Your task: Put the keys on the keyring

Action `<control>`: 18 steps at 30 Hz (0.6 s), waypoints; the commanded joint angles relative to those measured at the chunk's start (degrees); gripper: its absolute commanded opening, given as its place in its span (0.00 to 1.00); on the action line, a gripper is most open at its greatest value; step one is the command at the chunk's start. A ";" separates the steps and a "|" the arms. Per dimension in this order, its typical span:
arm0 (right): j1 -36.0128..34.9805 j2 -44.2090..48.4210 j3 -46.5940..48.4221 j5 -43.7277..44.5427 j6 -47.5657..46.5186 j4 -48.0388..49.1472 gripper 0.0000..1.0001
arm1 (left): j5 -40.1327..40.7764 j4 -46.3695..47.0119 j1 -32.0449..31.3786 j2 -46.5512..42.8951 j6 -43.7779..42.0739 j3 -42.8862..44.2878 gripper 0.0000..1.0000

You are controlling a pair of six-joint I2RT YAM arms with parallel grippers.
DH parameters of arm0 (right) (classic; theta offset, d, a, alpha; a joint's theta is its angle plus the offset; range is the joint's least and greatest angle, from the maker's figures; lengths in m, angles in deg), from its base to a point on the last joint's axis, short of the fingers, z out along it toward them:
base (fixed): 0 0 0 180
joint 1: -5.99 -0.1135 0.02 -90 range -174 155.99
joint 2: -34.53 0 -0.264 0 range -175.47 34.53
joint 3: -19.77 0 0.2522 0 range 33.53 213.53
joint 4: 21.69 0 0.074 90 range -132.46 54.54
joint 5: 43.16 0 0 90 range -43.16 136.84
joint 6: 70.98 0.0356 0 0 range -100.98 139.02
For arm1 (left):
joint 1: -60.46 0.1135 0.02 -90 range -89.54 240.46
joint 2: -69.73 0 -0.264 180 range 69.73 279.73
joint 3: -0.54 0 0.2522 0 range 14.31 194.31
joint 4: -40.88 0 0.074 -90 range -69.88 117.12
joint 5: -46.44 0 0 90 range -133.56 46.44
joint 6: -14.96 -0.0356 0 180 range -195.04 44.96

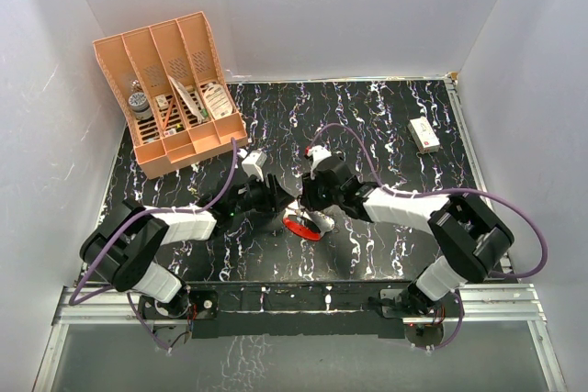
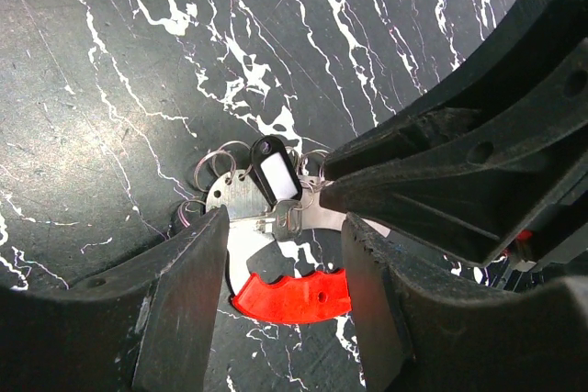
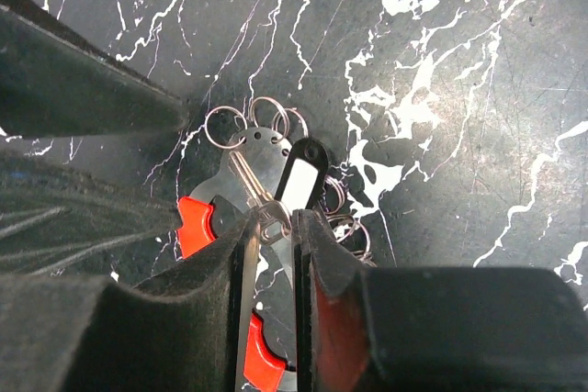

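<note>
The keyring point(image 2: 292, 296) is a pale loop with a red crescent, lying on the dark marbled table; it also shows in the top view point(image 1: 302, 228) and the right wrist view point(image 3: 192, 228). My left gripper point(image 2: 285, 219) point(image 1: 279, 201) has its jaws half open, short of the loop. The keys point(image 3: 246, 179) are a silver key with a black tag with a pale middle point(image 2: 277, 173), lying over the loop's upper part. My right gripper point(image 3: 274, 219) point(image 1: 309, 199) is slightly open at the key's head.
Several split rings point(image 3: 248, 120) are threaded through the keyring's top. An orange divided organizer point(image 1: 171, 89) stands at the back left. A small white box with a red mark point(image 1: 424, 134) lies at the back right.
</note>
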 commanded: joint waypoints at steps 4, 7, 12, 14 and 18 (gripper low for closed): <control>-0.06 -2.83 5.75 2.04 2.27 -3.47 0.21 | 0.51 -0.32 0.30 -2.79 -0.62 -0.34 0.51; -0.02 -4.15 6.77 2.73 2.70 -5.03 0.21 | 0.57 -0.31 0.30 -2.77 -0.58 -0.40 0.51; -0.08 -5.94 7.43 3.12 2.46 -5.40 0.23 | 0.51 -0.30 0.30 -2.83 -0.59 -0.40 0.51; -0.04 -6.82 7.37 2.46 2.19 -4.85 0.23 | 0.66 -0.35 0.30 -3.05 -0.61 -0.52 0.51; 0.00 -7.93 7.53 1.43 2.14 -3.95 0.24 | 1.20 -0.82 0.30 -3.57 -0.79 -0.80 0.51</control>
